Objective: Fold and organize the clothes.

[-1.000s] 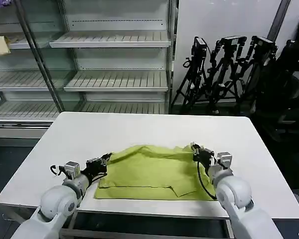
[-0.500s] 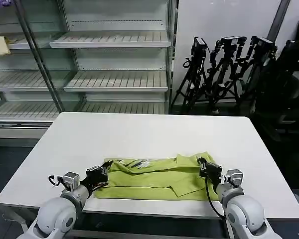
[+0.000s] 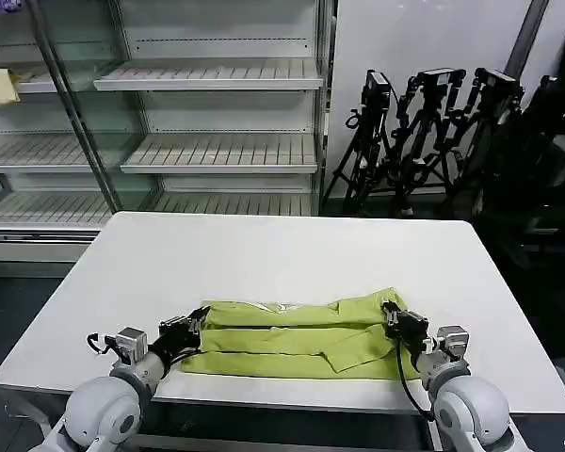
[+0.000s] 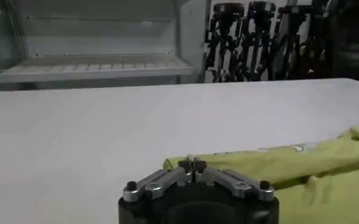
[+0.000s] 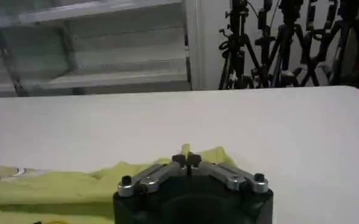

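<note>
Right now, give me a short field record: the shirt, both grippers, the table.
garment: lime yellow-green short-sleeved T-shirt, folded into a low band along the near edge of the table
left gripper: shut on the T-shirt's left end
right gripper: shut on the T-shirt's right end
surface: white rectangular table
background: metal shelving, black tripods

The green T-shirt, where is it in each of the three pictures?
Head view: the green T-shirt lies folded along the table's near edge, between the left hand and the right hand.
Left wrist view: it stretches away just beyond the left hand.
Right wrist view: it lies just beyond the right hand.
Shared landmark: the black tripods behind the white table.
</note>
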